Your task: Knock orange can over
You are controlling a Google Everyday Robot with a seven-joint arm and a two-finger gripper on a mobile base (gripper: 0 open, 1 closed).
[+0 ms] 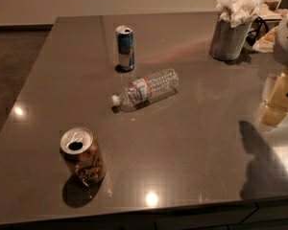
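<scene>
The orange can (84, 158) stands upright near the table's front left. It has an orange-brown body with pale script and a silver top with an open pull-tab hole. My gripper (278, 98) shows at the right edge as a pale yellowish part under a white arm piece (287, 37). It hangs above the table, far to the right of the can and apart from it. It holds nothing that I can see. Its shadow (259, 162) falls on the table's front right.
A slim blue-and-silver can (125, 48) stands upright at the back. A clear plastic bottle (146, 89) lies on its side mid-table. A metal bucket of white paper napkins (230, 32) stands at the back right. The grey table's front edge (134, 213) is close to the orange can.
</scene>
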